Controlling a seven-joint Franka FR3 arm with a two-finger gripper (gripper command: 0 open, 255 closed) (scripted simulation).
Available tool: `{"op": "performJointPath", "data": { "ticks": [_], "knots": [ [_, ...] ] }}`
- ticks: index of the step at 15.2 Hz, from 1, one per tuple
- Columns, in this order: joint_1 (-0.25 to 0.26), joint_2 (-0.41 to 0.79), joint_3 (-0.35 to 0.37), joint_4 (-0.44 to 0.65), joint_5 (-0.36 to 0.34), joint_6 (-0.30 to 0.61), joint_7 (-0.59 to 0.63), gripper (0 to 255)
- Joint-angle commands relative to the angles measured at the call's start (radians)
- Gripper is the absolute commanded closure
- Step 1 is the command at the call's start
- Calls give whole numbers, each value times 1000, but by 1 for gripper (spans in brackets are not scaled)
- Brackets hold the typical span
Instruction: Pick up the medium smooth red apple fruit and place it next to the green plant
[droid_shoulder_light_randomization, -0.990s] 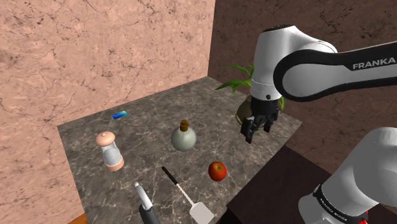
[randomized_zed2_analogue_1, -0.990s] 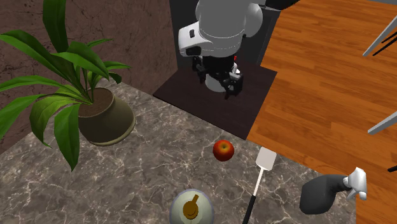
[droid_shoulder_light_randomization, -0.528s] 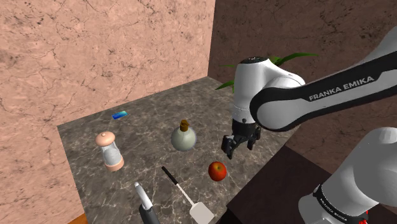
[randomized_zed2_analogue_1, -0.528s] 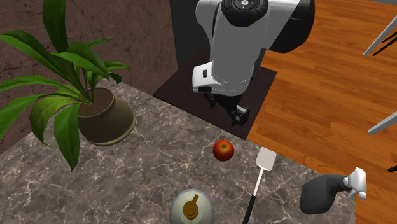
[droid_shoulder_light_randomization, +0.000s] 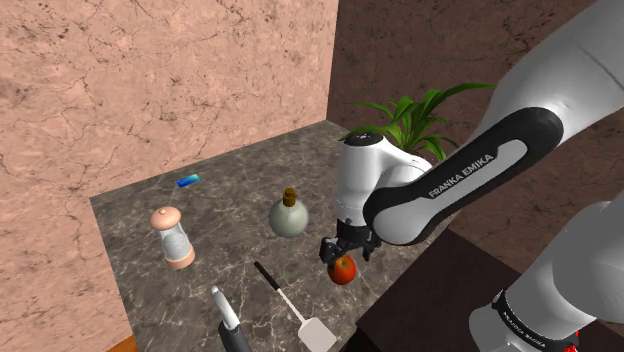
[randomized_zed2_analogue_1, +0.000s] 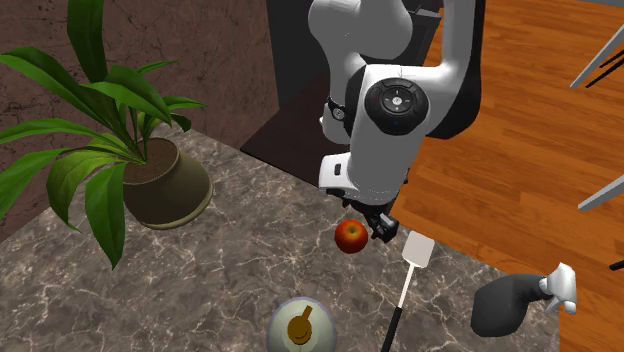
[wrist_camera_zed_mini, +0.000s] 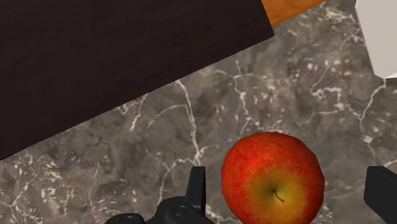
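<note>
Apple is sitting on the desk near its edge, between spread fingers that are not touching it, so they are needing to sink straight around its middle before squeezing.

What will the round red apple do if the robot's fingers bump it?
The round red-and-yellow apple would probably roll on the flat marble-patterned counter. Its smooth, curved skin might slip between the open black fingers. Near the counter's edge, it could fall off.

Pinkish stone walls flank a marble counter above wooden floor.
</note>
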Motion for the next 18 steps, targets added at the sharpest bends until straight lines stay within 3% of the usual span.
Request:
{"op": "performJointPath", "data": {
  "ticks": [1, 7, 15, 16, 18],
  "knots": [
    [-6, 47, 7, 4, -30, 43, 35, 0],
    [-12, 160, -1, -10, -133, 155, 110, 0],
    [-10, 160, -2, -10, -133, 155, 110, 0],
    [-10, 160, -2, -10, -133, 155, 110, 255],
    [-10, 160, -2, -10, -133, 155, 110, 255]
  ]
}}
